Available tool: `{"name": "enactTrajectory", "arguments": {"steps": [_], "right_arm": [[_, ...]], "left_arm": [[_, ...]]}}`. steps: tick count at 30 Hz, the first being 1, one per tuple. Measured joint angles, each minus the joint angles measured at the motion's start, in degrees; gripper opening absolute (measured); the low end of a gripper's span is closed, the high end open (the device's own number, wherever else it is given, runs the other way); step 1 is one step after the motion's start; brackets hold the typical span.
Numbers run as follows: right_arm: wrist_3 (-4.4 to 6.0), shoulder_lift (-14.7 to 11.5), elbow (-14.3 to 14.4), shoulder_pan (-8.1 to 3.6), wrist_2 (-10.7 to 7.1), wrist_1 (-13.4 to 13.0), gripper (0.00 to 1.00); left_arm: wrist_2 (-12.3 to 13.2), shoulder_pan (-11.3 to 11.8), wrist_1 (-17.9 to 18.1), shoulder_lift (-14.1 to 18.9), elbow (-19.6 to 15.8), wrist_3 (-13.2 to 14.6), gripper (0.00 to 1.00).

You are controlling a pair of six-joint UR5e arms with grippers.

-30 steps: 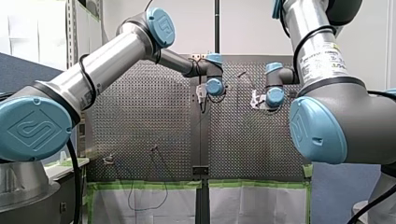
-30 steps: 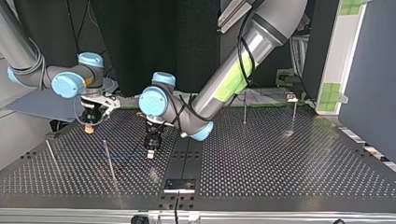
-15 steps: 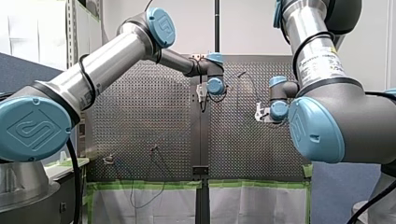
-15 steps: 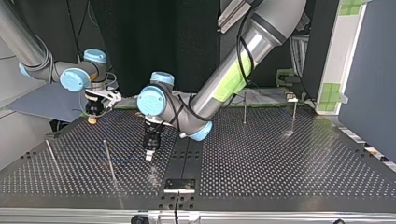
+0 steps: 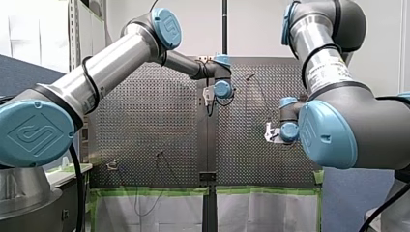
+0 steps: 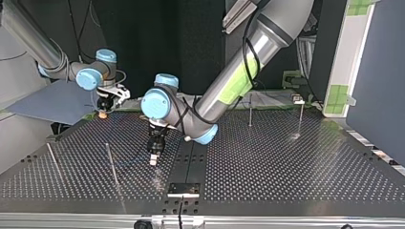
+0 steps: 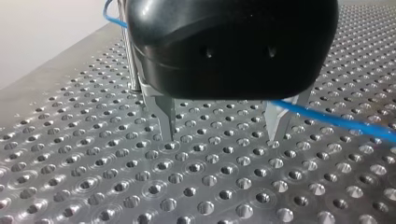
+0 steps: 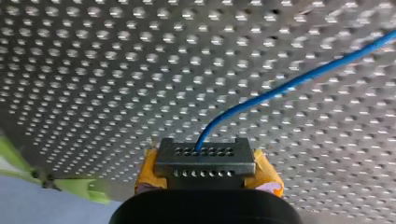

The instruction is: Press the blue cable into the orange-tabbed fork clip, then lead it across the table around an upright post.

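Blue cable (image 8: 299, 80) running aslant ahead from right tool (image 8: 205, 153) clenched on it, left tool (image 7: 222, 136) released.

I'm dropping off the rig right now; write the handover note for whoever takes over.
Grippers: my right gripper is shut on the blue cable, above the table at the top view's far left. My left gripper is open, low over the table, cable passing beside one finger, an upright post just beyond it.
Done: clipping unconfirmed; the fork clip cannot be made out.
Left: lead the cable around a post.
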Motion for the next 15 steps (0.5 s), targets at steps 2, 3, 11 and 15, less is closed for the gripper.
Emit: {"name": "enactTrajectory", "arguments": {"steps": [2,3,11,15], "right_arm": [[0.2,1.2,0.0,-0.02,0.35,-0.9,0.0],[0.26,1.8,0.0,-0.05,0.59,-1.2,0.0],[0.58,6.0,0.0,-0.85,2.61,-4.7,0.0],[0.68,8.2,0.0,-1.4,2.77,-6.4,0.0]], "left_arm": [[0.0,0.0,0.1,0.0,0.0,0.0,0.95],[0.0,0.0,0.1,0.0,0.0,0.0,0.95],[0.0,0.2,0.1,0.0,0.0,0.0,0.95],[0.1,0.4,0.1,0.0,0.0,0.0,0.95]]}}
